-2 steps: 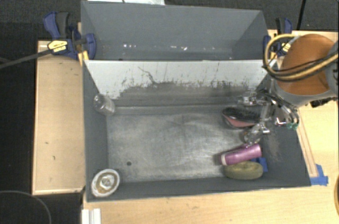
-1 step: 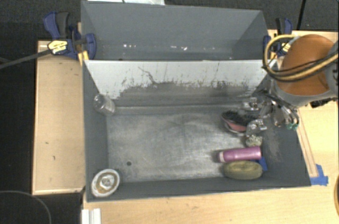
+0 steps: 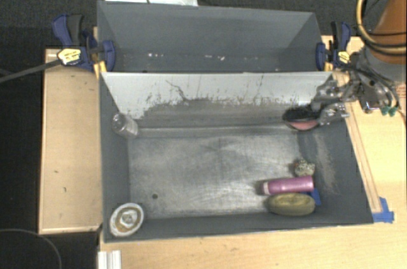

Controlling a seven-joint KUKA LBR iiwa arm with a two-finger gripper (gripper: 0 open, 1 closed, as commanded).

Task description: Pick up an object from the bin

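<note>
the metal gripper (image 3: 332, 103), how far open i cannot tell, hangs at the back right of the grey metal bin (image 3: 210, 159), the dark, pink-edged oval thing (image 3: 301, 120) just beside it leftward in view, long axis along the back wall.

One camera, high above the bin (image 3: 210, 159), looking down from the near side, whole bin in frame, arm (image 3: 383, 29) entering at right

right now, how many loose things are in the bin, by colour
clear: 2 (cup, round lid)
pink or purple: 2 (tube, spoon-like piece)
olive or brown: 2 (oval lump, small knobbly piece)
blue: 1 (bit beside that lump)
total: 7
</note>
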